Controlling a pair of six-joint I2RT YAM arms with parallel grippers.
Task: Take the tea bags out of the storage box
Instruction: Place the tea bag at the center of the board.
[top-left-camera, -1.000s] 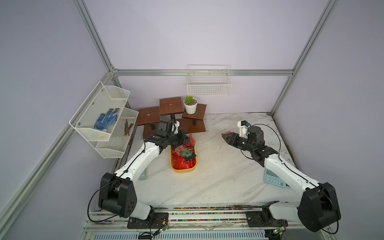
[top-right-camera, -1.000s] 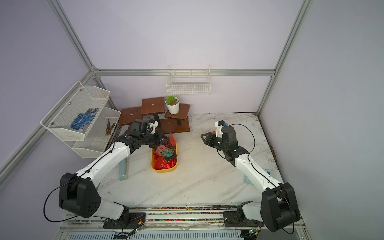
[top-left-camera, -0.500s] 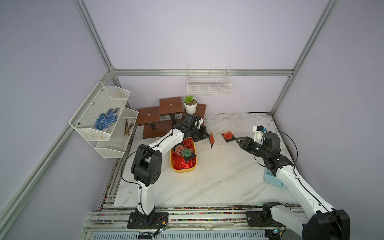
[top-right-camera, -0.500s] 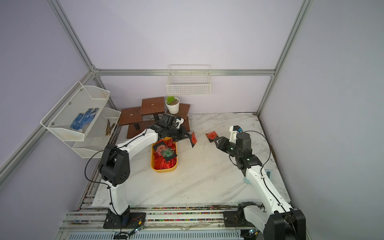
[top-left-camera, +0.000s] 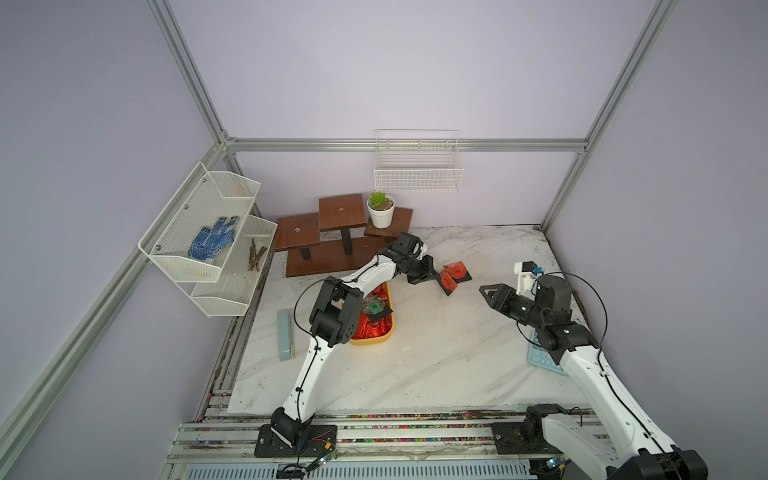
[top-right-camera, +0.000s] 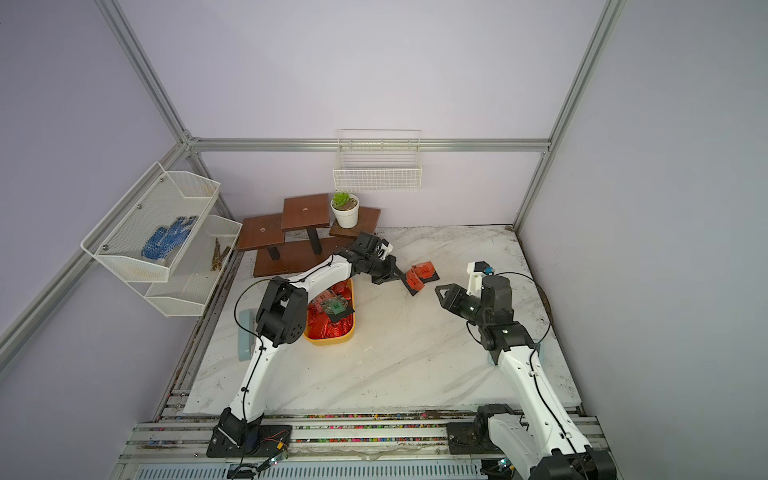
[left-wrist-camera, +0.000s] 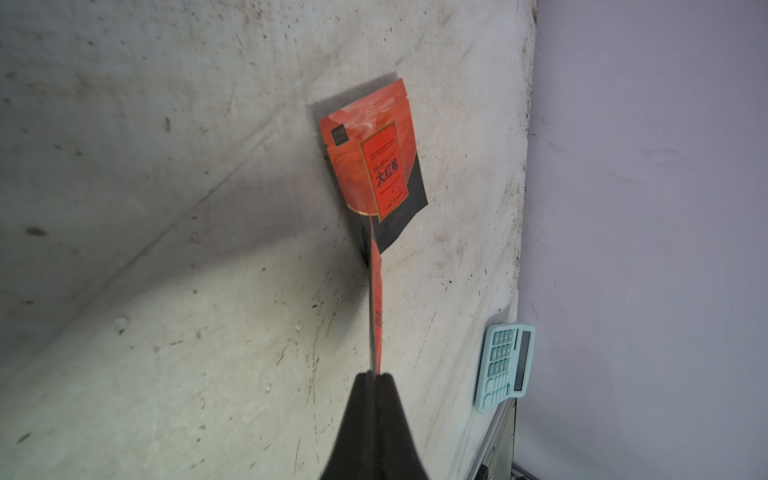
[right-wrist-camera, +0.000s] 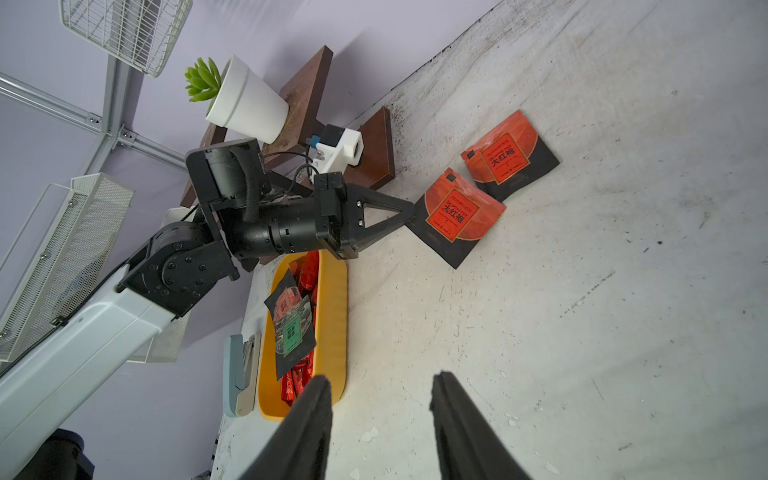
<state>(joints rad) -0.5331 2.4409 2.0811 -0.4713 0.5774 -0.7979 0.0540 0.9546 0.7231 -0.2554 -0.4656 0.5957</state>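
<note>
- The left jaws were pinched shut on the corner of a red-and-black tea bag (right-wrist-camera: 455, 216), close to the bench (top-left-camera: 415, 361).
- A second tea bag (right-wrist-camera: 509, 156) lay flat just past it.
- The yellow storage box (right-wrist-camera: 332, 316), with more tea bags (right-wrist-camera: 293, 332) inside, sat to the left of the left jaws.
- The right jaws were half open and held nothing.

A robotics lab test cell: plain lilac panels in an aluminium frame (top-left-camera: 311, 144) enclose a marble-look tabletop (top-left-camera: 436, 353), with two white robot arms (top-left-camera: 309, 370) (top-left-camera: 594, 374) bolted to a slotted rail (top-left-camera: 415, 434) along its near edge.
</note>
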